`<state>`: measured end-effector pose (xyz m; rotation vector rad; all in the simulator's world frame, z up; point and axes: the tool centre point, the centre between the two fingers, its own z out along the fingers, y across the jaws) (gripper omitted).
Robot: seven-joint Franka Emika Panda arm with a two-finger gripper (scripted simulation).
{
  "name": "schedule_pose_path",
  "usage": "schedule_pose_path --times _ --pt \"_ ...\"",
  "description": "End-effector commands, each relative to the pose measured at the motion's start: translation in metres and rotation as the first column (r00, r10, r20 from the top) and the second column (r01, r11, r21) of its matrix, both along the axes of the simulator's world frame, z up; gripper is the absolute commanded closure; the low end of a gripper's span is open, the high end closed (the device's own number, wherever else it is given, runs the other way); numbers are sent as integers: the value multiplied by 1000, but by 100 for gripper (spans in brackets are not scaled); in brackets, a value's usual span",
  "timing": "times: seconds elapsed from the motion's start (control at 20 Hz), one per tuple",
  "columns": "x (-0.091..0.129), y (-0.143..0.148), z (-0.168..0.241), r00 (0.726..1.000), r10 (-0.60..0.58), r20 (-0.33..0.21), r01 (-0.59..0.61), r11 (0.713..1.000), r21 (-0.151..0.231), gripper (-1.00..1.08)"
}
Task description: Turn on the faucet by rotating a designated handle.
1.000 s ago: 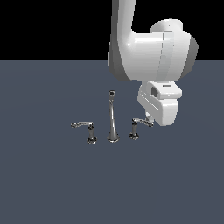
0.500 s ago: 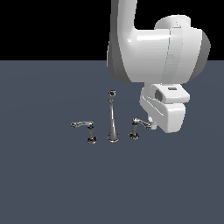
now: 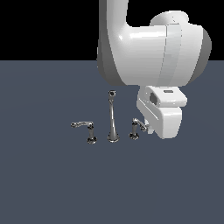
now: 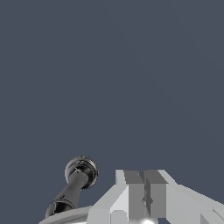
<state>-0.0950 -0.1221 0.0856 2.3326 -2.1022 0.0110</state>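
While the handle (image 3: 138,127) sits just at the exterior view's right of the spout (image 3: 112,117), the gripper (image 4: 143,192) is seen nearly closed, holding nothing. If contact lands on the lever tip, it could be slipped off; the spout could be bumped instead.

The white arm comes down from the upper edge of the exterior view and bends into a large rounded wrist section on that view's right. Under it the boxy hand hangs low, tilted a little. In this view the finger tips poke out from behind the hand body. In the wrist view the claw (image 4: 143,192) shows two grey fingers (image 4: 133,192) close together, with a narrow gap between them.
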Motion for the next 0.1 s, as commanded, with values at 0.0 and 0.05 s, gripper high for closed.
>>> schedule_pose_path --times 0.0,0.05 --pt "-5 25 0 1000 31 -4 -31 999 6 108" --pt "-5 25 0 1000 31 -4 -31 999 6 108"
